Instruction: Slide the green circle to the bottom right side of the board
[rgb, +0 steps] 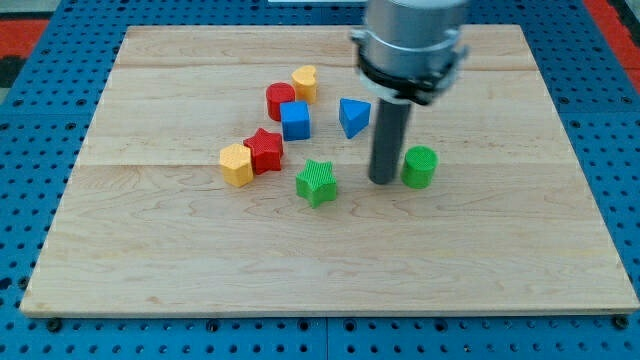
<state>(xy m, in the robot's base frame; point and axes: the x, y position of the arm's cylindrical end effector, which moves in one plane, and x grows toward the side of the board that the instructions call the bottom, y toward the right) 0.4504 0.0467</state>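
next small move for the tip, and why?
Probably push toward the view's right and slightly down. My tip sits just left of the green circle, which lies mid-board, with bare board toward the bottom right.

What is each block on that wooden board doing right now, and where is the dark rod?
my tip: on the board, just left of the green circle.
green circle: upright, right of centre.
green star: alone, left of my tip.
blue triangle: alone.
blue cube: against the red cylinder.
yellow heart: topmost.
red star: touching the yellow hexagon.
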